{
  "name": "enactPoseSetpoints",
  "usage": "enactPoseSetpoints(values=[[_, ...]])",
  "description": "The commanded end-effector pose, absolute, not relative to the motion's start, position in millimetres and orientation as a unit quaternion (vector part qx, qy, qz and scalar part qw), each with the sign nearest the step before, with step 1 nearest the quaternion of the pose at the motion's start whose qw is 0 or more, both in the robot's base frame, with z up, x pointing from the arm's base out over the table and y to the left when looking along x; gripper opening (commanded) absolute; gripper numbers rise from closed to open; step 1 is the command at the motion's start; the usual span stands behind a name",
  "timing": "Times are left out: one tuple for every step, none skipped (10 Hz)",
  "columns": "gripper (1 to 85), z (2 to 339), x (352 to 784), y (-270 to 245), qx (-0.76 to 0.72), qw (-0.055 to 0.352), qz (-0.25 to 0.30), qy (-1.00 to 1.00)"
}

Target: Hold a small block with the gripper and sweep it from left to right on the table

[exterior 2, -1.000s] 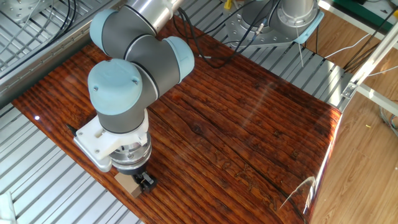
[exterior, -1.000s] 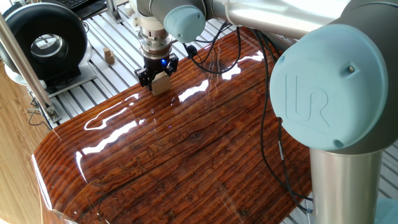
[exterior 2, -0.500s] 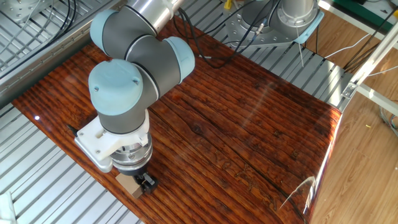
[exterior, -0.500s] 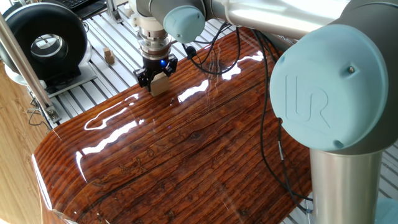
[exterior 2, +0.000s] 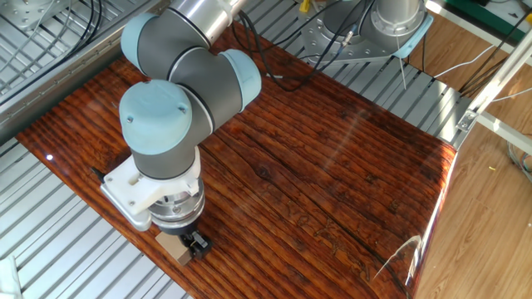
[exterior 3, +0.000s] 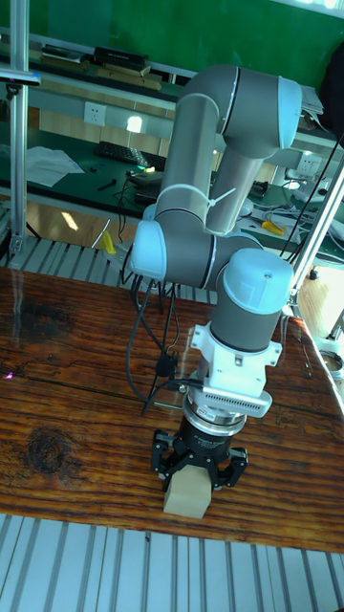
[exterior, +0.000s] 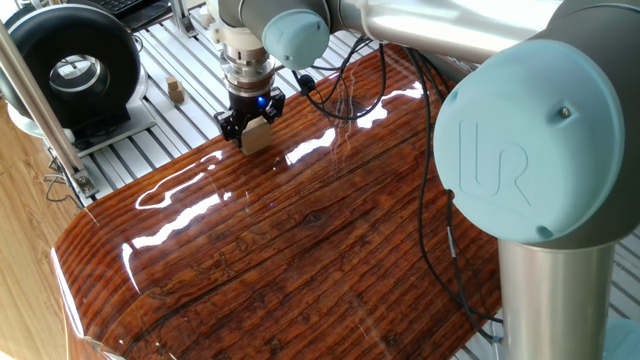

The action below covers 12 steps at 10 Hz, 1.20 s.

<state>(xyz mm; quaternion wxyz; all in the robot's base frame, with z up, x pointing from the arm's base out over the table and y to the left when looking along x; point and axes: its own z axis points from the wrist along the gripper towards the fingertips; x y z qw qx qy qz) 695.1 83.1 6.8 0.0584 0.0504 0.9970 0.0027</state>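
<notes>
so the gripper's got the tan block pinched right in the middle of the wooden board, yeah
Not the middle. The gripper does pinch the small block, but at the near edge of the table, beside the aluminium slats, as the tall fixed view shows.

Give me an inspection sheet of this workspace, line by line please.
Surface: table, glossy striped wood, lying on a slatted aluminium bed.
Job's things: small block held at the table's edge, near the slats.
Clutter: tiny brown wooden piece on the slats, apart from the table.
Claw: claw shut on the small block, pointing straight down, blue light on.
Cables: black cable draped across the table beside the arm.
Surroundings: round black device beyond the slats; desks with clutter behind in the tall fixed view.
</notes>
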Motion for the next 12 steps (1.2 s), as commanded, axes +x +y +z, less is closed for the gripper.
enactPoseSetpoints(values=[[1.0,7.8,695.9,85.1,0.054,0.059,0.008,0.997],[1.0,7.8,696.0,85.4,0.054,0.059,0.008,0.997],[1.0,7.8,696.1,85.8,0.054,0.059,0.008,0.997],[1.0,7.9,696.2,86.1,0.054,0.059,0.008,0.997],[1.0,7.9,696.2,86.6,0.055,0.059,0.008,0.997],[1.0,7.9,696.2,86.7,0.055,0.059,0.007,0.997],[1.0,7.9,696.1,87.2,0.055,0.059,0.007,0.997],[1.0,7.8,696.1,87.4,0.055,0.059,0.006,0.997],[1.0,7.8,696.1,87.5,0.056,0.059,0.006,0.997],[1.0,7.7,696.1,87.7,0.056,0.059,0.006,0.997],[1.0,7.7,695.9,88.5,0.056,0.059,0.007,0.997],[1.0,7.6,695.4,88.7,0.056,0.058,0.007,0.997]])
